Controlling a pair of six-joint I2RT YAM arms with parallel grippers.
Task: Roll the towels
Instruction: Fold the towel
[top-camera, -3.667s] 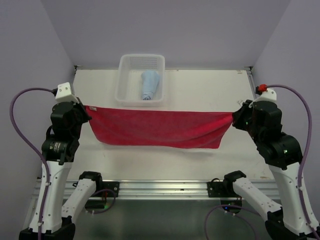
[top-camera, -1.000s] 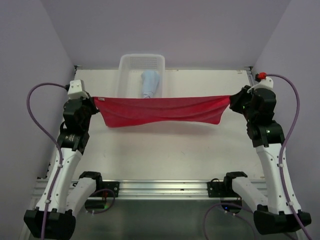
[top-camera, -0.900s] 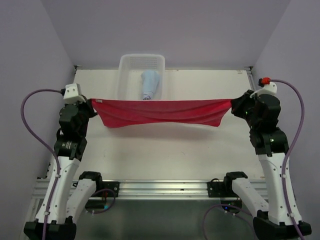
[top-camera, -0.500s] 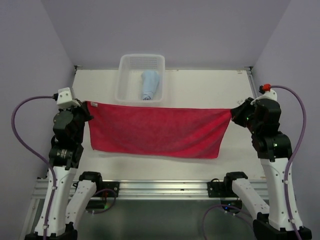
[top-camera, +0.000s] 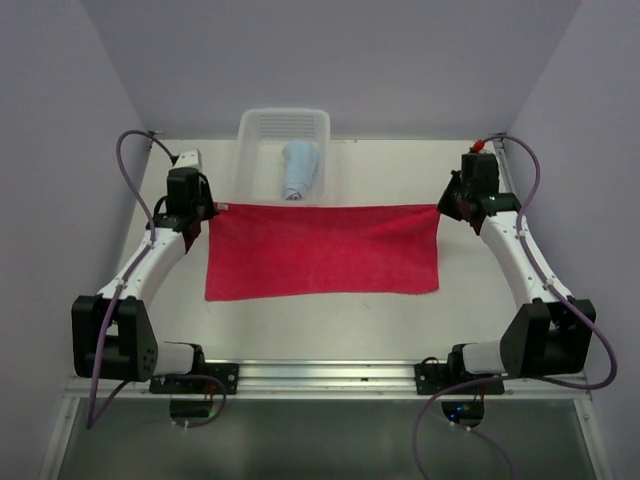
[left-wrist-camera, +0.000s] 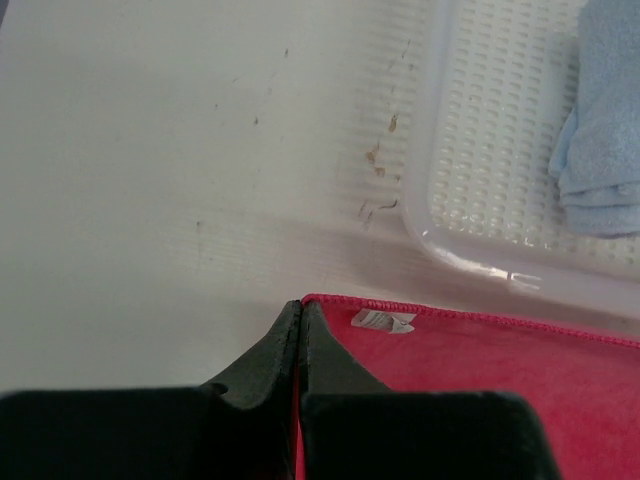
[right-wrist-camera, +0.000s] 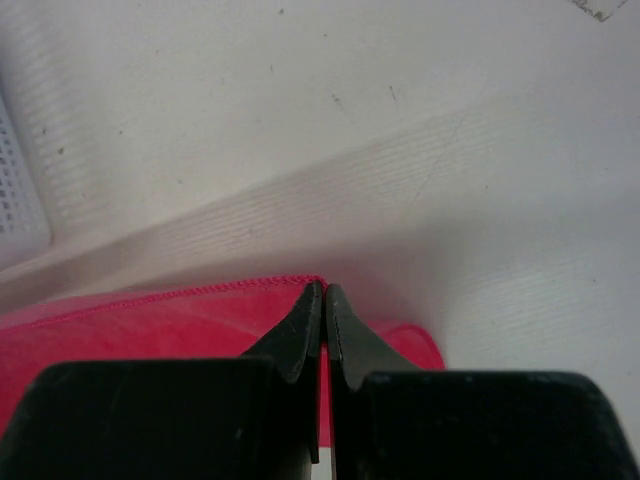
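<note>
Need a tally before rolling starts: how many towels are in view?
2. The red towel hangs spread out over the table, far corners pinched by the left gripper and right gripper. The blue towel sits in the basket. None else visible.

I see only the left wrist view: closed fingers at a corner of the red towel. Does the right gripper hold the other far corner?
Observer: Yes, the right gripper is shut on the far right corner of the red towel.
Operator: Does the towel hang or lie down?
Observer: It hangs spread out over the table, a full rectangle.
Operator: How does the blue one lie as a whole?
Observer: The blue towel is a long bundle in the right half of the white basket.
</note>
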